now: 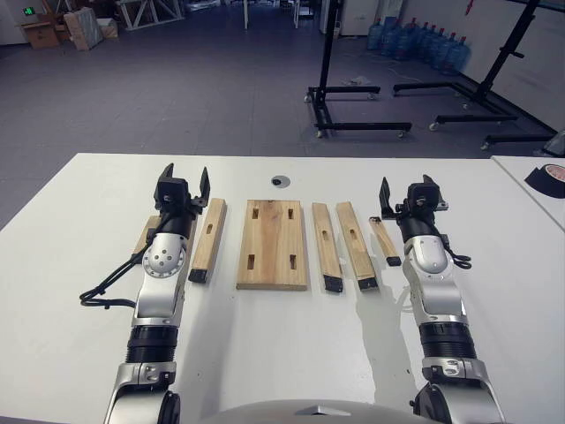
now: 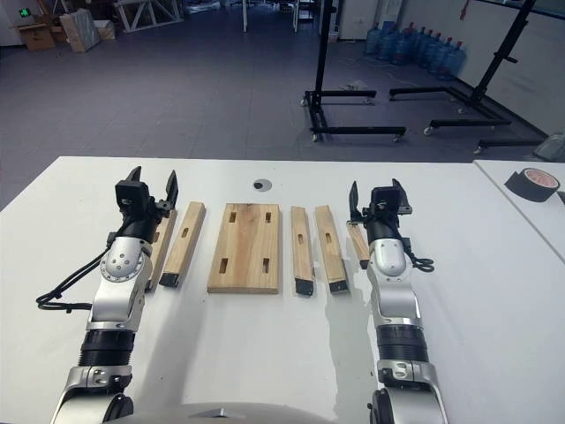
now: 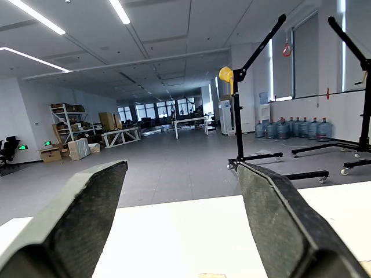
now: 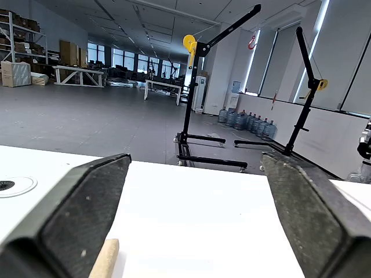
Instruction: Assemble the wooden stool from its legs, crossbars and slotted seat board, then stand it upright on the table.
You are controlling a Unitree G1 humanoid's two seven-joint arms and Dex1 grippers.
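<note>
On the table (image 1: 71, 265), seat board (image 1: 272, 243) lay flat, two legs (image 1: 209, 237) left of board, two legs (image 1: 326, 246) and short crossbar (image 1: 384, 240) right of board, left gripper (image 1: 185, 175) and right gripper (image 1: 407, 186) flanked board, jaws released, empty.

Leftmost pale wooden slat (image 1: 144, 236): mostly hidden under left arm (image 1: 163, 265).
Short thin wooden bar (image 2: 360, 247): far end partly masked by right hand (image 2: 374, 196).
Black tape roll (image 1: 549, 179): cut by picture edge.
</note>
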